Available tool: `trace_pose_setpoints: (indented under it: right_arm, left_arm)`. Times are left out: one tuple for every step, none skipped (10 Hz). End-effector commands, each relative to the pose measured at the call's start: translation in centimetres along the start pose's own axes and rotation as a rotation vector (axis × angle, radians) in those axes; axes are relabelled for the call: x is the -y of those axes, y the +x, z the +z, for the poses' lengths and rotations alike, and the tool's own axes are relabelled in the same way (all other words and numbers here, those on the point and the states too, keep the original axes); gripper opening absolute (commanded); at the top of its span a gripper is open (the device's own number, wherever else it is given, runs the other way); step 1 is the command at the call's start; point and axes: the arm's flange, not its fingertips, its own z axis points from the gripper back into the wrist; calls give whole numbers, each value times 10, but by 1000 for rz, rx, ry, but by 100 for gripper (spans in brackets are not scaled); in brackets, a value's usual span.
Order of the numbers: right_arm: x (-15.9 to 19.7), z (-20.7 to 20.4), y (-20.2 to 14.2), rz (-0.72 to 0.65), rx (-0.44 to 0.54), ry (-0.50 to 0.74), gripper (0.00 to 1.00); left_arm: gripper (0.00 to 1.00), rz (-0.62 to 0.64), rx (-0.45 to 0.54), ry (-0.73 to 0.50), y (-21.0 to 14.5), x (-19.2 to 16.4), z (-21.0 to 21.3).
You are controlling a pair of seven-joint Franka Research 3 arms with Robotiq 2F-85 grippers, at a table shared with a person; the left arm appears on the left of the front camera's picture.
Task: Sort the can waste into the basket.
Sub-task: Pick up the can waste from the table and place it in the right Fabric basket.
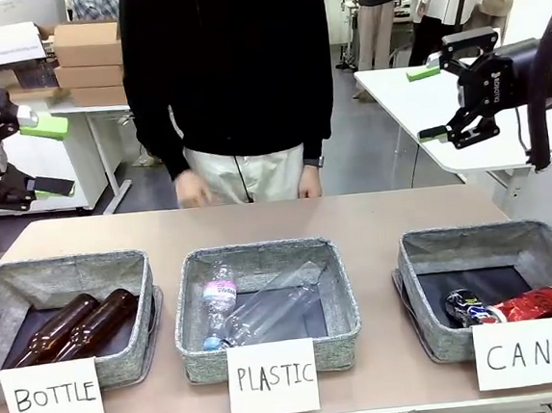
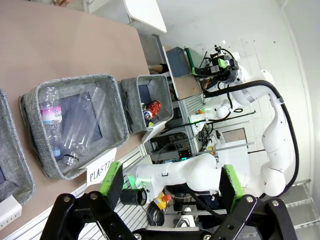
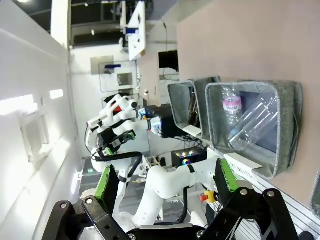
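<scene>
A tan tabletop [image 1: 354,219] stood in a workroom with cardboard boxes [image 1: 89,60] behind. It carried three grey baskets; the right one, the basket [image 1: 497,245] carded "CAN", held two cans, red [image 1: 531,304] and dark [image 1: 467,306]. Both lay well below the right end effector [image 1: 438,103], its fingers apart and empty. The left end effector [image 2: 170,185] also stood apart.

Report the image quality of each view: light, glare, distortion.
Front view: even indoor light, sharp, soft shadows inside the baskets; the CAN basket reads clearly. Left wrist view: rolled sideways, wide-angle bending, bright white wall. Right wrist view: also rolled, a blown-out glare patch on the wall at picture left, table edge curved.
</scene>
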Motion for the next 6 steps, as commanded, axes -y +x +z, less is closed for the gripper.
trace_pose_setpoints:
  right_arm:
    - [2, -1, 1, 28, -1, 4, 100]
    - [2, -1, 1, 28, -1, 4, 100]
    - [2, -1, 1, 28, -1, 4, 100]
    - [2, -1, 1, 28, -1, 4, 100]
    - [2, -1, 1, 28, -1, 4, 100]
    - [2, -1, 1, 28, -1, 4, 100]
  left_arm:
    - [100, 1, 2, -17, 0, 2, 0]
    - [100, 1, 2, -17, 0, 2, 0]
    - [100, 1, 2, -17, 0, 2, 0]
    - [100, 1, 2, -17, 0, 2, 0]
    - [100, 1, 2, -17, 0, 2, 0]
    - [100, 1, 2, -17, 0, 2, 0]
